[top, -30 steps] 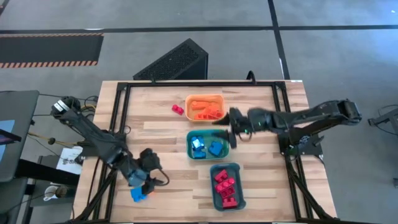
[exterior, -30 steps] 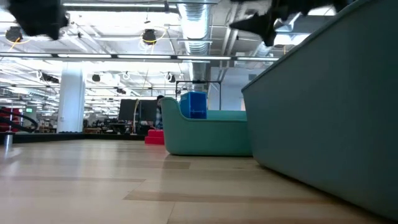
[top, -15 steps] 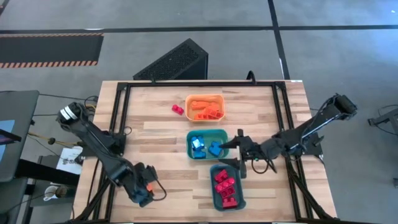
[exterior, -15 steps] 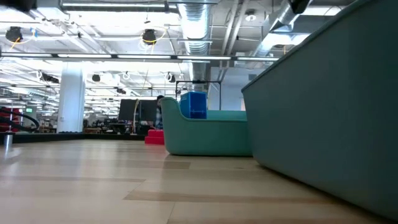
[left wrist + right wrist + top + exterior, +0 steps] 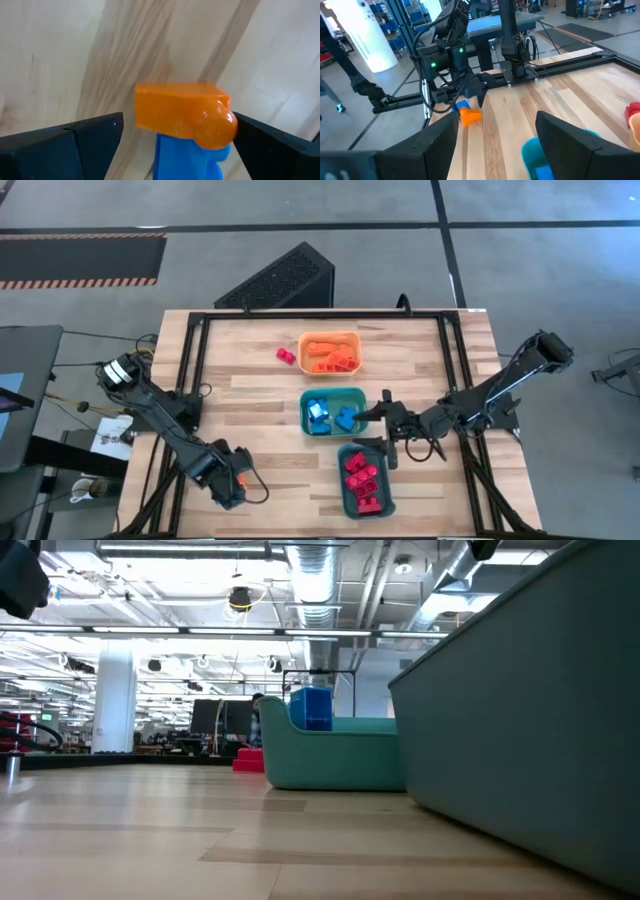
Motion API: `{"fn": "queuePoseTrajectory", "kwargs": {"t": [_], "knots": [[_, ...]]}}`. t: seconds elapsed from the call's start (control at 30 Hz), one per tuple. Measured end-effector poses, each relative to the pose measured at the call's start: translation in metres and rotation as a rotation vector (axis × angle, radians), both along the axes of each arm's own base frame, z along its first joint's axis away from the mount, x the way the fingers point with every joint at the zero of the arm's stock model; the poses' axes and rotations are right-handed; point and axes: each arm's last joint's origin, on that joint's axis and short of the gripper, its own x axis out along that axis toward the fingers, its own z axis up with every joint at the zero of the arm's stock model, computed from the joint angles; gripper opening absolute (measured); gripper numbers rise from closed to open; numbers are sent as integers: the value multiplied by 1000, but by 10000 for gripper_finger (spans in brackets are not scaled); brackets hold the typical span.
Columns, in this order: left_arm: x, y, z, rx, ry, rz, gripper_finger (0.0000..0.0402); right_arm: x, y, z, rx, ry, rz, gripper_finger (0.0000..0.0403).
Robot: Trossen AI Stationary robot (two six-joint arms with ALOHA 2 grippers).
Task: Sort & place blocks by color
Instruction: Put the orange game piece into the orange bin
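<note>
An orange block point(image 5: 180, 112) lies against a blue block point(image 5: 187, 160) on the wood near the table's near-left corner. My left gripper point(image 5: 232, 485) points down over them, open. Its fingers point(image 5: 75, 145) stand on either side of the orange block. The right wrist view shows the same pair, the orange block point(image 5: 470, 116) under that gripper. My right gripper point(image 5: 378, 420) hangs open and holds nothing, between the green tray point(image 5: 333, 412) of blue blocks and the teal tray point(image 5: 365, 478) of red blocks. A red block point(image 5: 287, 356) lies loose beside the orange tray point(image 5: 330, 352).
The three trays stand in a row down the table's middle, from far to near. Bare wood lies left of them, between the trays and my left arm. A dark frame rail point(image 5: 190, 380) borders the table's left side. The teal tray's wall point(image 5: 530, 720) fills the low view's right.
My left gripper has gone toward the table's near edge and come down over the orange and blue blocks, tipping to point straight down. My right gripper has swung from the orange tray toward the near edge, to between the green and teal trays, and has stopped there.
</note>
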Motion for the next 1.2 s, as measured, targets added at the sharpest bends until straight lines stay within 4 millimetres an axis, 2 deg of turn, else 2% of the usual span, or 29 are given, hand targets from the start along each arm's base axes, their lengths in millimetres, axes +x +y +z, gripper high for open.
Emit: {"fn": "queuePoseTrajectory", "kwargs": {"t": [0.2,0.37,0.5,0.8,0.93,1.03,1.2], "knots": [[0,1,-15,-44,-63,22,333,0,0,0,0,1,-1,286],[-6,8,-26,-27,-35,64,312,0,0,0,0,1,-1,286],[-7,9,-27,-21,-29,70,266,0,0,0,-1,1,-1,286],[-1,15,-27,-5,-37,52,266,0,0,0,-1,1,-1,286],[8,21,-13,42,-89,4,266,0,0,0,-1,1,0,286],[14,28,5,131,-243,-126,266,0,0,0,-1,1,-1,286],[30,64,41,381,-525,-149,266,2,-3,0,-1,0,-13,286]]}}
